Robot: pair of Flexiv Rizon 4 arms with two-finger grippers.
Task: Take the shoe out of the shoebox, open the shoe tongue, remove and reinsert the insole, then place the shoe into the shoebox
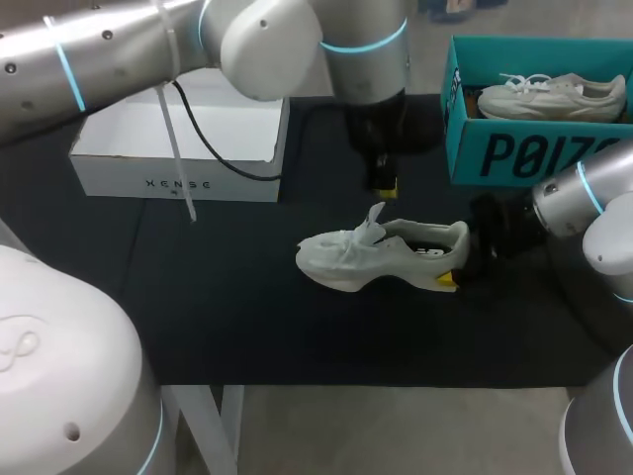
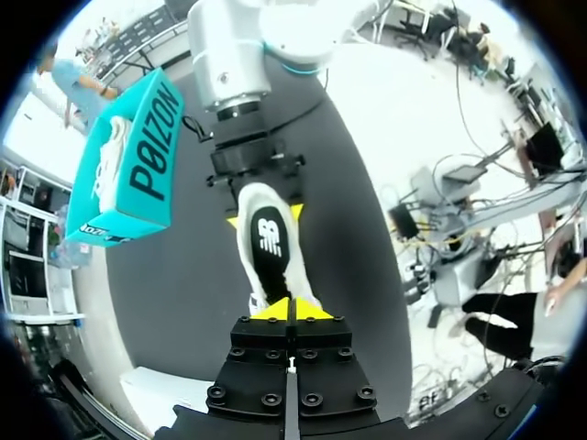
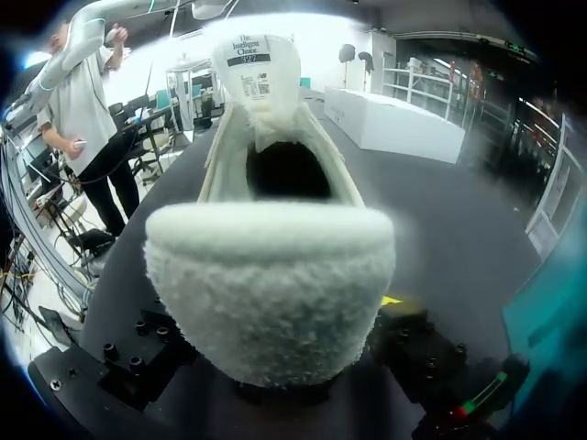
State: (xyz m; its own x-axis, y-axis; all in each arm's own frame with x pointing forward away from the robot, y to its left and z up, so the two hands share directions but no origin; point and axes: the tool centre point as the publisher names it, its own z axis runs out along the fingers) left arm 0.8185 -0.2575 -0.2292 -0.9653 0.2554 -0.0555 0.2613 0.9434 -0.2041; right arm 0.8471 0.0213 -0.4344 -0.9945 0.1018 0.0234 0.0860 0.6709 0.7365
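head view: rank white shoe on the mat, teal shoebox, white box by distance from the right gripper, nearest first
1. white shoe: heel between the jaws of the right gripper, toe pointing off to its left.
2. teal shoebox: just behind the gripper, back right.
3. white box: farthest, back left.

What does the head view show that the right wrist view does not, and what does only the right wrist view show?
Only the head view shows the second shoe lying inside the teal shoebox, and the white shoe in full side profile. Only the right wrist view shows the printed label on the inner face of the tongue and the shoe's dark opening. Both show the white shoe on the black mat, its tongue raised, and the white shoebox.
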